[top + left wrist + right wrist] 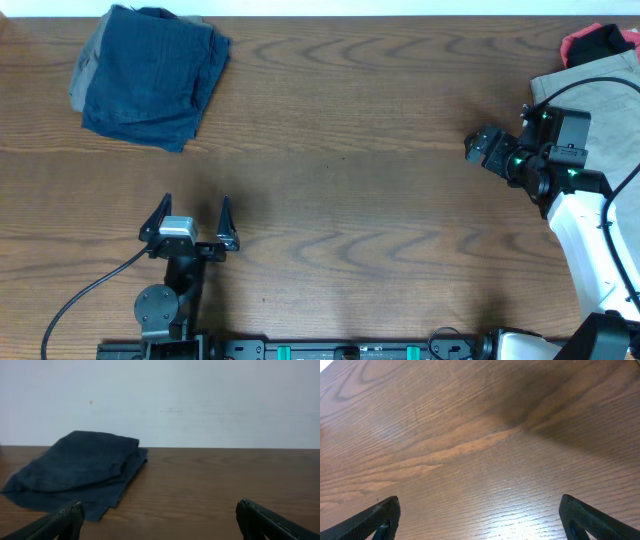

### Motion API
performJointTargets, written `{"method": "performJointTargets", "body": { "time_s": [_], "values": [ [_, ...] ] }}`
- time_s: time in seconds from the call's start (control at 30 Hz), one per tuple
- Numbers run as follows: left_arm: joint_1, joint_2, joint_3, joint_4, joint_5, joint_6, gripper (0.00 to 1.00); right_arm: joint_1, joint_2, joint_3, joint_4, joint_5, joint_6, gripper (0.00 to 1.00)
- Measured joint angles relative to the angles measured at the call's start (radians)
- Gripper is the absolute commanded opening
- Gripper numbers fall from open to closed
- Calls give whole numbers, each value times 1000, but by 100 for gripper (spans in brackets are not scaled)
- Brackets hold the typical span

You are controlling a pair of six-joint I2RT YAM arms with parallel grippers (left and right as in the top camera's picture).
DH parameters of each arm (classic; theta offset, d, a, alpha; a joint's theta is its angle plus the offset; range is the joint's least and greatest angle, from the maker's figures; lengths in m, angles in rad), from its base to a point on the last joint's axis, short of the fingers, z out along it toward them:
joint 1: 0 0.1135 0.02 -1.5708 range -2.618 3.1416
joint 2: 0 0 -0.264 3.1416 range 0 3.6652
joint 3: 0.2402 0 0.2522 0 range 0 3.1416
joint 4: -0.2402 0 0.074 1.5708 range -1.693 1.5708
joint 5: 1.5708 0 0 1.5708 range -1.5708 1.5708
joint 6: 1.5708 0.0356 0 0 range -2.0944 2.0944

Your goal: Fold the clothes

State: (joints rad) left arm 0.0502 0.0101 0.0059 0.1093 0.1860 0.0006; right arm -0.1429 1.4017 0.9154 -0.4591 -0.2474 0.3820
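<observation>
A folded dark navy pair of shorts (150, 80) lies at the table's far left, on top of a grey-olive piece (78, 88) that shows at its left edge. The left wrist view shows the navy pair (80, 467) ahead and to the left. A beige pair (600, 105) lies at the far right, partly under my right arm. My left gripper (195, 205) is open and empty near the front left, well short of the navy pair; it also shows in the left wrist view (160, 510). My right gripper (478, 148) is open and empty over bare wood (479, 505), just left of the beige pair.
A red and black garment (598, 42) lies at the far right corner behind the beige pair. The brown wooden table (340, 150) fills the middle. A black cable (85, 290) runs from the left gripper toward the front left edge.
</observation>
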Motion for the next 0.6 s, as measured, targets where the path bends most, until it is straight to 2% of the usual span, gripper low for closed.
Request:
{"method": "performJointTargets", "body": {
  "time_s": [0.27, 0.6],
  "values": [
    [0, 0, 4, -114, -48, 0, 98, 0, 0, 0, 0, 0, 0, 99],
    [0, 0, 8, -124, -66, 0, 98, 0, 0, 0, 0, 0, 0, 99]
  ]
}}
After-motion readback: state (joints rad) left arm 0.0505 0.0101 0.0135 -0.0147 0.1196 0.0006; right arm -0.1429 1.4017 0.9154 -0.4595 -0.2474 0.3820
